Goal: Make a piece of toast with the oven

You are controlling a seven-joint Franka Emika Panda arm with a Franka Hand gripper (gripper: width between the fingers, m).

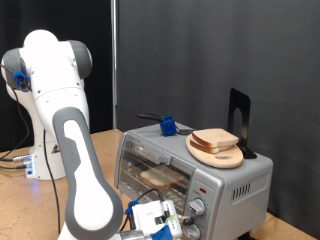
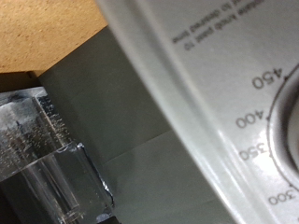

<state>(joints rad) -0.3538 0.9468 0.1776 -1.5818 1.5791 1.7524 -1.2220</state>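
Note:
The silver-grey oven (image 1: 215,178) stands at the exterior view's right with its glass door shut. A tan flat slice (image 1: 160,178) shows through the glass on the rack. On the oven's roof, two slices of toast (image 1: 215,137) lie stacked on a round light-wood plate (image 1: 222,156). My gripper (image 1: 157,216) hangs low in front of the oven, next to the knobs (image 1: 197,207) on its front panel. In the wrist view one clear finger (image 2: 51,163) sits close to the oven's panel (image 2: 201,103), beside the temperature dial's printed numbers (image 2: 263,103). Nothing shows between the fingers.
A blue object (image 1: 168,126) with a dark handle lies on the oven's roof at the back. A black upright stand (image 1: 238,120) rises behind the plate. The arm's white base (image 1: 45,150) is at the exterior view's left on the brown table (image 1: 25,210). A black curtain hangs behind.

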